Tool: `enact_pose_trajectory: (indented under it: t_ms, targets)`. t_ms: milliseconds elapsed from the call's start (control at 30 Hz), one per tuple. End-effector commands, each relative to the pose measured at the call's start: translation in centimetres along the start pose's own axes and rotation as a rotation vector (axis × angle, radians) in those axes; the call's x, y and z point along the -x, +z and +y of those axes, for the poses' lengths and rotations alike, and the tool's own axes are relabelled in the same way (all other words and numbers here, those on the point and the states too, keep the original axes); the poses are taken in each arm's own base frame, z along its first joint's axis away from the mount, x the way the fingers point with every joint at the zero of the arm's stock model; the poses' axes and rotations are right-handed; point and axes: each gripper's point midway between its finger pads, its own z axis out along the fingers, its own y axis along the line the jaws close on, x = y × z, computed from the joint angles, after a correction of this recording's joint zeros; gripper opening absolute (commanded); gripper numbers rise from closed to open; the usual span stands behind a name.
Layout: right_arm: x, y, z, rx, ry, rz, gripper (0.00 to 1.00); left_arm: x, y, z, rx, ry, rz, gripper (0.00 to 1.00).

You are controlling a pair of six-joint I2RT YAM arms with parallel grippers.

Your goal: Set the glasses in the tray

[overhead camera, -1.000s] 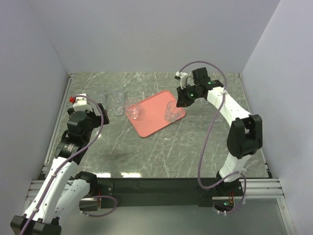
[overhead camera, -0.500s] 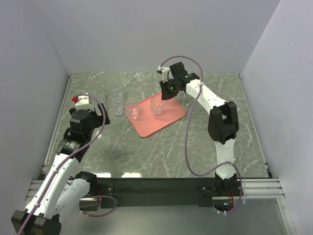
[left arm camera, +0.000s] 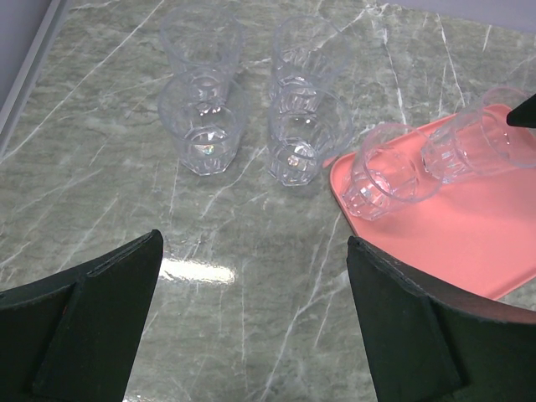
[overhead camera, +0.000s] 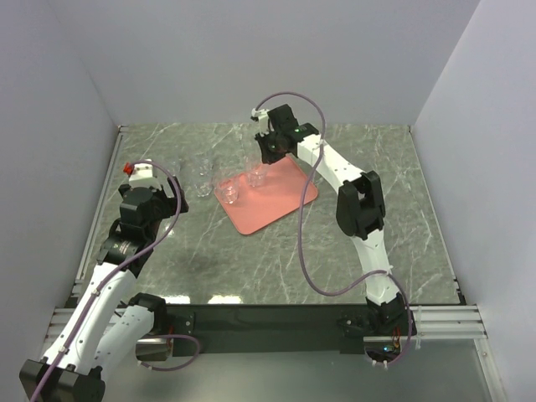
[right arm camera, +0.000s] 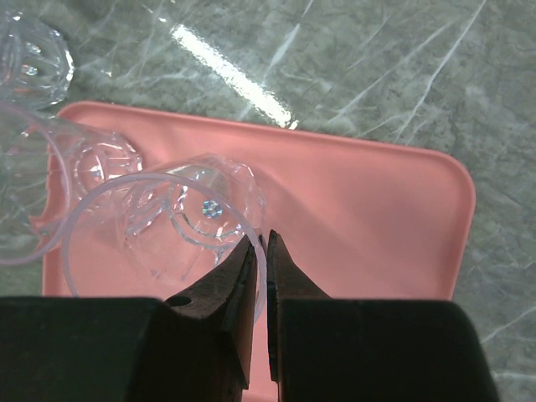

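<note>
The salmon-pink tray (overhead camera: 276,205) lies mid-table. My right gripper (overhead camera: 266,156) is shut on the rim of one clear glass (overhead camera: 258,174) and holds it at the middle of the tray's far left edge. In the right wrist view the rim of this glass (right arm camera: 180,218) sits pinched between the fingers of the gripper (right arm camera: 260,251), over the tray (right arm camera: 360,201). A second glass (overhead camera: 230,191) stands in the tray's left corner. Several glasses (left arm camera: 203,126) stand on the table left of the tray (left arm camera: 469,243). My left gripper (left arm camera: 254,243) is open and empty, short of them.
The marble table (overhead camera: 352,243) is walled at the back and sides. A metal rail (overhead camera: 100,218) runs along its left edge. The glasses on the table (overhead camera: 203,177) stand close together in a block just left of the tray.
My right gripper has carried its glass leftward across the tray, from the right side to the middle of the far left edge. The left arm has hardly moved.
</note>
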Motion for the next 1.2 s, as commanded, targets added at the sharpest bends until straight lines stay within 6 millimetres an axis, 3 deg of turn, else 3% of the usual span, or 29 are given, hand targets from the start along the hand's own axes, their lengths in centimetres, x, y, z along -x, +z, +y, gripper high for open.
enact_pose_trajectory:
  t_ms: [0, 200, 400, 567, 667, 833, 933, 1167]
  targets:
    - [3.3, -0.7, 0.3, -0.035, -0.023, -0.087, 0.09, 1.4, 0.2, -0.2, -0.006, -0.003, -0.053, 0.97]
    - [2.3, 1.0, 1.1, -0.037, -0.037, -0.057, 0.11, 1.5, 0.0, -0.1, -0.003, -0.006, -0.061, 0.97]
    - [1.9, 1.4, 1.5, -0.029, -0.049, -0.046, 0.18, 1.5, 0.0, -0.2, -0.010, -0.006, -0.062, 0.97]
    - [1.7, 1.5, 1.9, -0.025, -0.061, -0.041, 0.34, 1.5, 0.0, -0.2, -0.010, -0.006, -0.061, 0.97]
    - [2.3, 0.7, 2.3, -0.014, -0.081, -0.053, 0.45, 1.5, 0.1, -0.2, -0.006, -0.006, -0.060, 0.97]
    - [5.2, -4.3, 1.7, -0.071, -0.134, -0.134, 0.55, 1.5, 0.0, -0.1, -0.007, -0.008, -0.062, 0.97]
    - [5.5, -7.6, 1.7, -0.084, -0.165, -0.162, 0.60, 1.5, -0.1, -0.2, -0.009, -0.012, -0.066, 0.97]
    - [2.0, -14.5, 3.5, -0.014, -0.288, -0.173, 0.63, 1.4, 0.0, -0.3, -0.011, -0.021, -0.059, 0.98]
